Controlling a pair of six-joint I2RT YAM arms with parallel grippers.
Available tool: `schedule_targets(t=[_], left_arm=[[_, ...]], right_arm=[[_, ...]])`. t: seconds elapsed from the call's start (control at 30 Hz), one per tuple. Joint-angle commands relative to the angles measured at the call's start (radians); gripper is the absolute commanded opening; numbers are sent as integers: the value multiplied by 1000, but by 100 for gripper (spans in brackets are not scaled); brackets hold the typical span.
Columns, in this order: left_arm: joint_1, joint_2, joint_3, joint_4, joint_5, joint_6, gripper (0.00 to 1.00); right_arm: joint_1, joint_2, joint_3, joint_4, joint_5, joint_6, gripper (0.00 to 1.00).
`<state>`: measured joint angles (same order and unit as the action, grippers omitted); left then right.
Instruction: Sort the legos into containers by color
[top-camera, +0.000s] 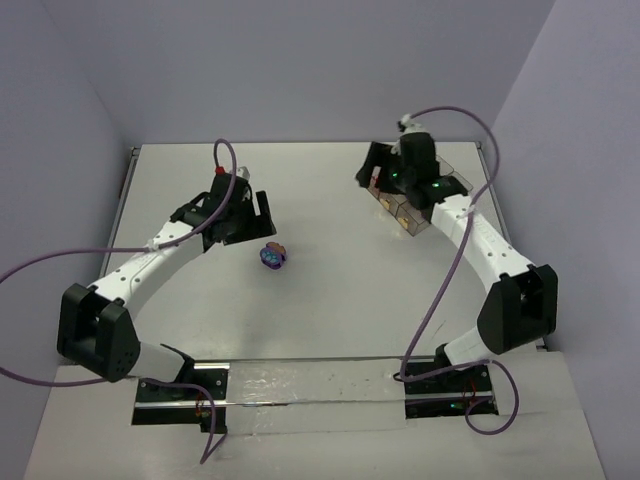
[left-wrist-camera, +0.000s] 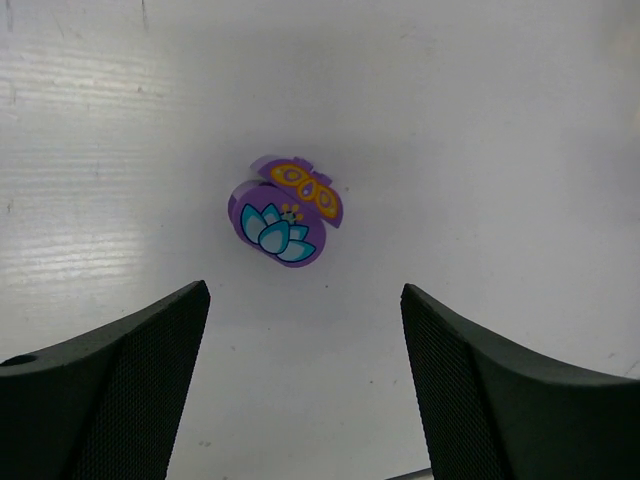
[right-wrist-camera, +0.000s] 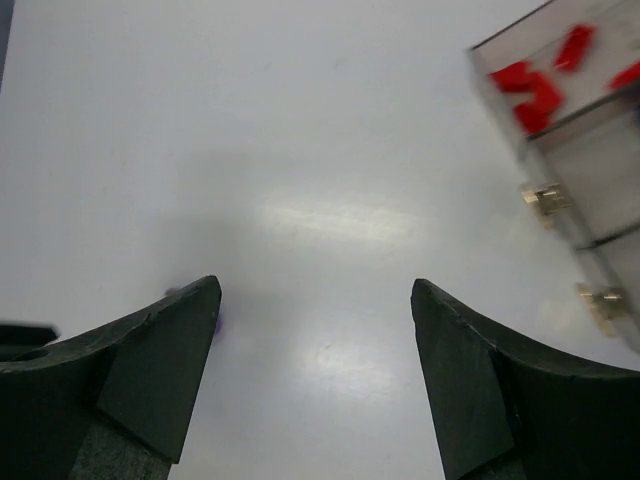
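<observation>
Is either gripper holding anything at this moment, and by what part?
Nothing is held. The left gripper is open, the purple legos lying on the table ahead of it; the right gripper is open and empty.

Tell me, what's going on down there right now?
Left gripper open, purple legos just ahead, untouched. Right gripper open, empty, beside tray; red legos inside. Nothing in the way.

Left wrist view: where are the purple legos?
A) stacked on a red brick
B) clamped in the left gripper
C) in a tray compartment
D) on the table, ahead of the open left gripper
D: the purple legos lie on the white table, just beyond the left gripper, whose jaws stand wide apart and touch nothing.
</observation>
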<state>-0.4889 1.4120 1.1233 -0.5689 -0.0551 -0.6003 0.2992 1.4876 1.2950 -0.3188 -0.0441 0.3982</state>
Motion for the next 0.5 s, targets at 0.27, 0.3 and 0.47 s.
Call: schedule_targets(t=[0.27,0.3,0.47], left_arm=[[-6,120,-46,100,34,120,99],[-9,136,-32,98,32,127,99],[-34,180,-18,126,17,131,99]], right_arm=[[81,-29,-98,-4,9,-14,85],[80,-35,-98,-9,17,-17,85],[76,-53,-103,-19,32,-21,86]])
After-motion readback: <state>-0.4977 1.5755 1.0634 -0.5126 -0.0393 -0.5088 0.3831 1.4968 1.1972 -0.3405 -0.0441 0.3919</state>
